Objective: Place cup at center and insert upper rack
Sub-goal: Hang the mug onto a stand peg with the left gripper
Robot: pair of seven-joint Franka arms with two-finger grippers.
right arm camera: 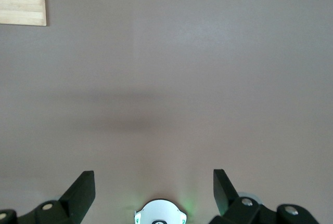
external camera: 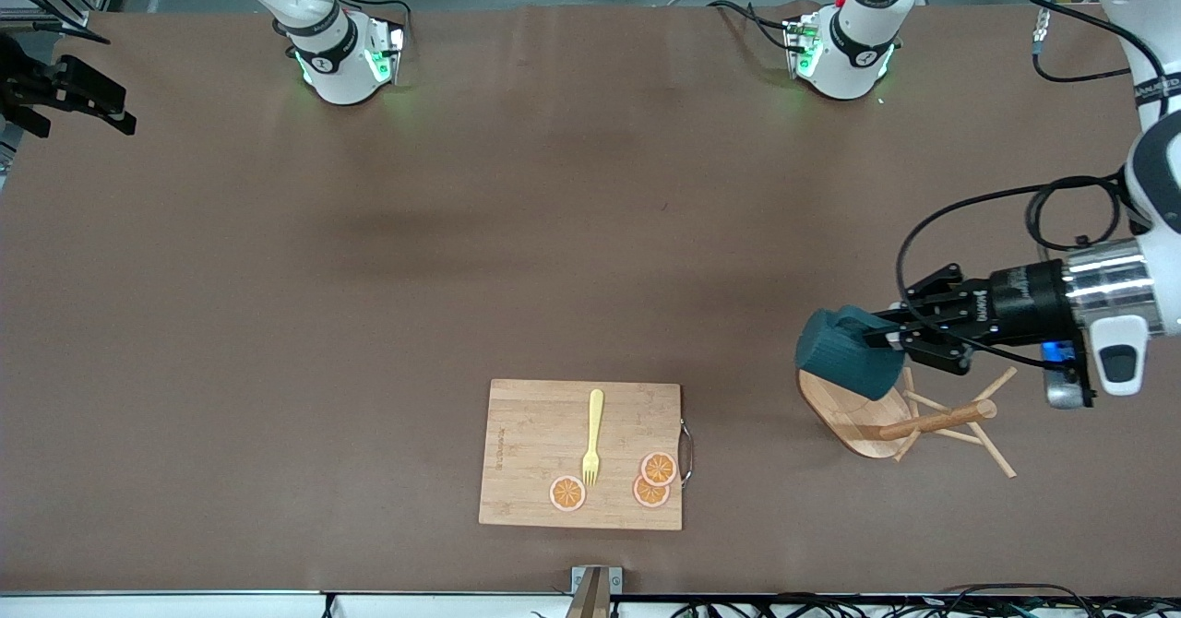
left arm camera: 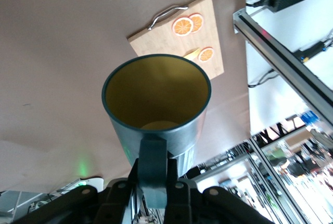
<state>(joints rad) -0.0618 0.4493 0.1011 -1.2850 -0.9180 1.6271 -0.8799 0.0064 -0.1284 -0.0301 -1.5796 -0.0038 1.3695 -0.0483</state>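
Gripping cup [external camera: 844, 352] handle, left gripper [external camera: 893, 332]

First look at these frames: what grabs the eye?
The left gripper, shut on the teal cup, holds it over the tipped-over wooden rack at the left arm's end. A cutting board with a yellow fork and orange slices lies near the front camera. The right gripper waits open.

The cup [external camera: 844, 352] hangs over the rack's [external camera: 863, 415] base. The rack lies tipped at three o'clock from the board [external camera: 535, 457], which carries a fork [external camera: 592, 438] and slices [external camera: 657, 469].
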